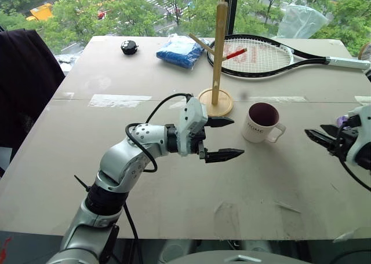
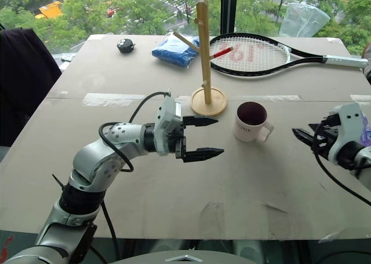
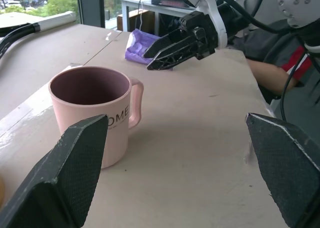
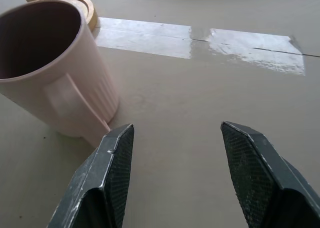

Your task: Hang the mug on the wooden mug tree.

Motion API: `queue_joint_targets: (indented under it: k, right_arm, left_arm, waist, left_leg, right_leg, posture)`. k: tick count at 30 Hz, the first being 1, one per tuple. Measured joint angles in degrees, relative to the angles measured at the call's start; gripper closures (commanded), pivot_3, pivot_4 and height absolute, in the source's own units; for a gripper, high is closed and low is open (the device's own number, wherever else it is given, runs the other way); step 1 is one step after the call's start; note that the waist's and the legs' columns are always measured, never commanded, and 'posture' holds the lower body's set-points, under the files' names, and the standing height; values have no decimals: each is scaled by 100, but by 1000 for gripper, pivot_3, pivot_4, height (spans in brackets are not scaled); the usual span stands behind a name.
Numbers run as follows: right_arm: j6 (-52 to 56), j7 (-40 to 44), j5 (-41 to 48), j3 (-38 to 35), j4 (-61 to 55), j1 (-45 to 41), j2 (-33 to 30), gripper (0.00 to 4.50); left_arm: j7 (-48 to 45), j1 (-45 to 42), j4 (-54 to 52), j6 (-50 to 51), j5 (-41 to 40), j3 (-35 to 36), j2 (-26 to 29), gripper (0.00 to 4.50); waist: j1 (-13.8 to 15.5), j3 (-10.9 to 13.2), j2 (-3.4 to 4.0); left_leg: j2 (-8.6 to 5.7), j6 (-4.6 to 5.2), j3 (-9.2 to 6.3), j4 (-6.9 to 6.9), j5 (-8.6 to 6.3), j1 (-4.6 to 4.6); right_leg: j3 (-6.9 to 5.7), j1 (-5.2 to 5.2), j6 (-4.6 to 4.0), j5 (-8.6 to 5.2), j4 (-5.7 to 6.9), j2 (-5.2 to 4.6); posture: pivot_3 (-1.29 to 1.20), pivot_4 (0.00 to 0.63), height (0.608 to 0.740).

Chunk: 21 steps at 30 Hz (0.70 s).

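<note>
The mug [image 1: 261, 123] stands upright on the table, white with a dark interior, its handle turned toward the right. Just behind and to its left rises the wooden mug tree [image 1: 217, 50] on its round base [image 1: 215, 102], with thin angled pegs. My left gripper [image 1: 237, 138] hovers open just left of the mug, fingers pointing at it, apart from it. My right gripper [image 1: 316, 132] is open to the mug's right, fingers pointing at the handle side with a gap between. The right wrist view has the mug [image 4: 45, 73] close ahead of the spread fingers, untouched.
A tennis racket [image 1: 261, 55] lies behind the mug tree, a blue packet [image 1: 178, 48] and a small black object [image 1: 128, 46] sit at the back left. A purple packet [image 3: 137, 45] lies by the right gripper. A person's sleeve [image 3: 270, 73] is past the table's right edge.
</note>
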Motion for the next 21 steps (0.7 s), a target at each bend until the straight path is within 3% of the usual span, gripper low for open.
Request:
queue_joint_targets:
  k: [6,21]
  right_arm:
    - [-29,-698,-294,717,-227,194,805,1768]
    - [-580,-1025,-1002,1257,188,-207,1210,1768]
  left_arm:
    - [297,218,-143,55,535,-370,74,0]
    - [634,186,-212,251,813,-442,-110,0]
  waist:
    - [-4,1,3]
    - [-81,0,4]
  left_leg:
    - [0,0,3,-4,0,1]
    - [1,-1,4,-4,0,4]
  right_leg:
    - [8,-5,-1,0,3,4]
    - [9,-6,-1,0,5,8]
  posture:
    - [0,150,740]
    - [0,150,740]
